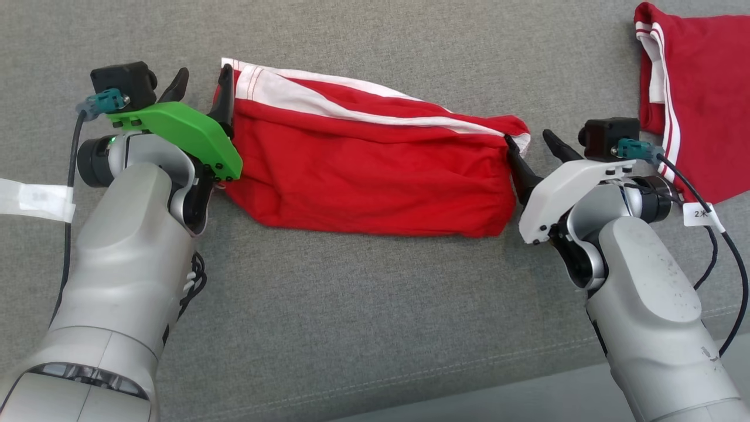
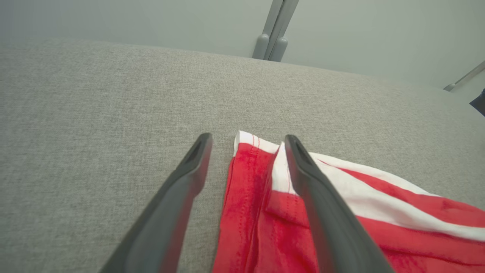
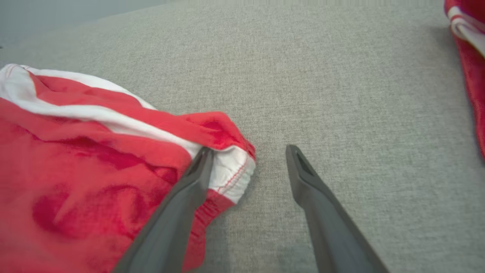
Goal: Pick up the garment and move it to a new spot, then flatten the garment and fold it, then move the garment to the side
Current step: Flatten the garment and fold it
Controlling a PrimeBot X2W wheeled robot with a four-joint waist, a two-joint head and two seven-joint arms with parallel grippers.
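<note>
Red garment [image 1: 363, 170] w/ white stripes lies crosswise on the grey cloth-covered worktop [image 1: 375, 305], mid-frame in head view, folded into a long band, white-striped edge along its far side.

Left claw [image 1: 204, 76] sits at the garment's left end, fingers apart. In left wrist view the garment's white-hemmed corner lies btwn the two fingers: the right-hand finger [image 2: 322, 204] crosses over the red cloth, the left-hand one is above bare grey fabric just beside the edge. Nothing pinched.

Right claw [image 1: 528, 140] sits at the garment's right end, also spread. In right wrist view its left-hand finger [image 3: 182, 204] lies against the white hem corner, tip touching or just over the cloth, can't tell which; the other finger is over bare worktop, clear of the cloth.

Arms: both forearms come up from the bottom corners of head view & angle inward, wrists bent so the fingers point away from the robot, low over the surface. Left wrist has a green plate, right a white one, each w/ a black camera block on top.

A 2nd red-and-white garment [image 1: 703, 88] lies at the far right corner, well apart from the first. White tape strip [image 1: 35, 199] at left edge; small white tag [image 1: 700, 214] on the right arm's cable.
</note>
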